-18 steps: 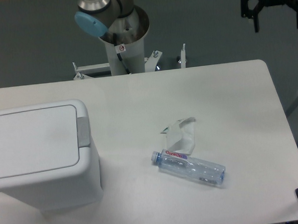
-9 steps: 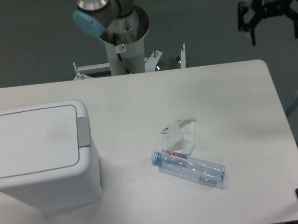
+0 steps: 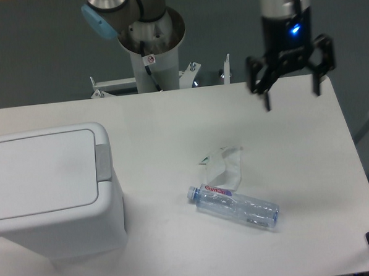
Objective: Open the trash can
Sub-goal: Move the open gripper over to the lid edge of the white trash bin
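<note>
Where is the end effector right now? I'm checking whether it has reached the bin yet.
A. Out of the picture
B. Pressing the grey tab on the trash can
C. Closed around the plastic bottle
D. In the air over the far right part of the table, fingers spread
D: the end effector hangs open above the table's far right, well away from the trash can and its grey tab.

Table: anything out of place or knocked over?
A clear plastic bottle lies on its side near the middle of the table, with a crumpled clear wrapper right behind it. The trash can stands upright, lid shut. The gripper is open, nowhere near any of them.
</note>
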Available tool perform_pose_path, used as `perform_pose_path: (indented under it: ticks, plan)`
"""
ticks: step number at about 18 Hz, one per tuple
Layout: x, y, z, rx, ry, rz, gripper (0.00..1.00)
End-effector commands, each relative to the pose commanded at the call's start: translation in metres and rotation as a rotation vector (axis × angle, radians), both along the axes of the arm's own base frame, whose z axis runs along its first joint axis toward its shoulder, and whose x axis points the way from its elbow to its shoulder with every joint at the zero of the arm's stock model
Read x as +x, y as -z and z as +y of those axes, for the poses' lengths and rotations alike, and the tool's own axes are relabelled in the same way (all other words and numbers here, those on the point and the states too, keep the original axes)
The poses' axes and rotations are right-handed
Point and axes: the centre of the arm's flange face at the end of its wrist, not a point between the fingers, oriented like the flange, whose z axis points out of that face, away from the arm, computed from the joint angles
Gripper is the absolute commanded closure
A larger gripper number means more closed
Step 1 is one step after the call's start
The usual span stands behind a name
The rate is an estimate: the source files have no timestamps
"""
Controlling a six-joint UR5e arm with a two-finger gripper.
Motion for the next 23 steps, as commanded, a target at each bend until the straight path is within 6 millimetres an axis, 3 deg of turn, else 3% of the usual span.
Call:
perform_pose_path:
  ticks: [2,10,14,23]
  plan:
    - [0.021,0.003,0.028,0.072,-0.016,-0.097,0.00]
    - [0.079,0.014,0.060,0.129,0.014,-0.244,0.00]
    - [0.106,0.030,0.061,0.103,0.022,-0.267,0.00]
    - [0.122,0.037,0.066,0.095,0.055,-0.269,0.00]
